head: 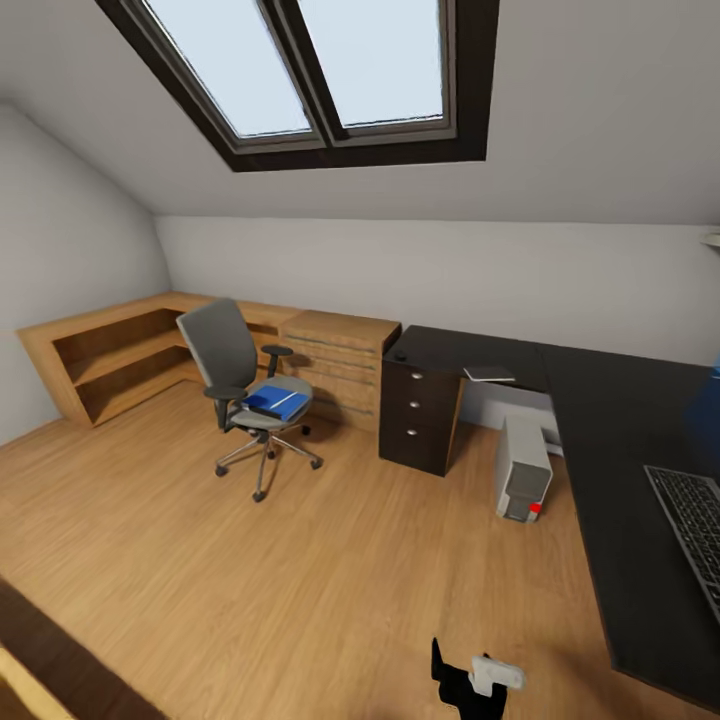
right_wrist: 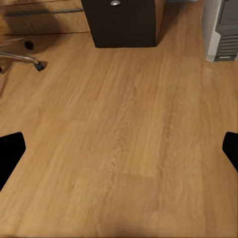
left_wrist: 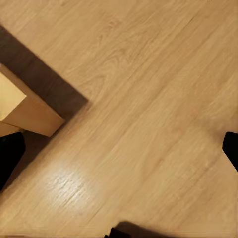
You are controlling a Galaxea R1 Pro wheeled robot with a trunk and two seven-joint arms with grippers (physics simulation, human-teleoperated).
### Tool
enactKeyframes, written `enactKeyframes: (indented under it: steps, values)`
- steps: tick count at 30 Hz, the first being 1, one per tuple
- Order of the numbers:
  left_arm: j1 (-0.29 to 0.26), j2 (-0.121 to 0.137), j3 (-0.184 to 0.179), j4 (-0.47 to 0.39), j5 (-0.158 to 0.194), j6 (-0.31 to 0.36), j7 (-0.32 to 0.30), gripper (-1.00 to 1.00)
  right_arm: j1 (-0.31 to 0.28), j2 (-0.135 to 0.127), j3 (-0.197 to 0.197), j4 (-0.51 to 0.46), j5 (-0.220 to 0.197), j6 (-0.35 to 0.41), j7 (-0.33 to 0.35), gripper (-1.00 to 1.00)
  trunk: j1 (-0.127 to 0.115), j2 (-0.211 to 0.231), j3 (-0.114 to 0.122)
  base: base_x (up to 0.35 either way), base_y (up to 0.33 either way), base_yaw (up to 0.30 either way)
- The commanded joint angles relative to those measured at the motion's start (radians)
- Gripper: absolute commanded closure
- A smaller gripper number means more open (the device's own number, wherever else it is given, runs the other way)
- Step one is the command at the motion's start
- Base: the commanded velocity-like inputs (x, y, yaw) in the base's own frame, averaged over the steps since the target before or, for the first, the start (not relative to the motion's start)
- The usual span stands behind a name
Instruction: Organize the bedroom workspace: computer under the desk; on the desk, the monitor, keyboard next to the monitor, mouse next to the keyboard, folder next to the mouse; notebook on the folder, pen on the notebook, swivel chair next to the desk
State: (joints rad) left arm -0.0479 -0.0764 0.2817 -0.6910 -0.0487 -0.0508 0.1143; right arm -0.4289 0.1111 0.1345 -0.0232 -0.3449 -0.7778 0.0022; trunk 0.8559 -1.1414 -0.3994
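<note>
The grey swivel chair stands on the floor left of the black desk, apart from it. The blue folder lies on its seat; a thin pale streak crosses it, too small to name. A grey notebook rests on the desk's back wing. A small dark lump, perhaps the mouse, sits at the desk's left end. The computer stands on the floor under the desk. The keyboard lies at the right edge. The monitor is only just in view, on the desk. My left gripper and right gripper hang open over bare floor.
Low wooden cabinets line the far left corner under the sloped wall and skylights. The black drawer unit, a chair castor and the computer's side lie ahead of the right gripper. A wooden corner is near the left gripper.
</note>
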Motion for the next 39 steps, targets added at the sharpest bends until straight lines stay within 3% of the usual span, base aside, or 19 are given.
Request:
enactKeyframes:
  steps: [1,3,4,9,26,39]
  values:
    - [-0.001,-0.001,0.003,0.005,-0.006,-0.003,0.0,-1.0,-0.001,-0.002,0.025,0.001,-0.009,-0.003,-0.014,-1.0,0.0,-0.001,-0.001,0.234,0.001,0.29]
    - [-0.001,-0.001,0.001,0.023,-0.007,-0.001,-0.005,-1.0,-0.001,-0.013,0.058,0.002,-0.01,-0.003,-0.051,-1.0,0.0,-0.001,-0.001,0.265,0.001,0.29]
    - [-0.001,-0.002,-0.002,0.039,-0.009,0.0,-0.008,-1.0,-0.001,-0.034,0.077,0.003,-0.013,-0.001,-0.078,-1.0,0.0,-0.001,-0.001,0.305,0.0,0.281]
    - [-0.001,-0.003,-0.006,0.049,-0.01,0.0,-0.01,-1.0,-0.001,-0.058,0.088,0.008,-0.015,0.004,-0.093,-1.0,0.0,-0.001,-0.002,0.314,0.0,0.199]
    - [-0.001,-0.003,-0.02,0.063,-0.011,0.002,-0.009,-1.0,-0.001,-0.084,0.091,0.017,-0.017,0.005,-0.099,-1.0,0.0,-0.001,-0.003,0.322,0.0,0.023]
    - [-0.001,-0.002,-0.022,0.064,-0.011,0.003,-0.007,-1.0,-0.001,-0.081,0.091,0.017,-0.017,0.005,-0.098,-1.0,0.0,-0.001,-0.003,0.317,-0.094,0.0]
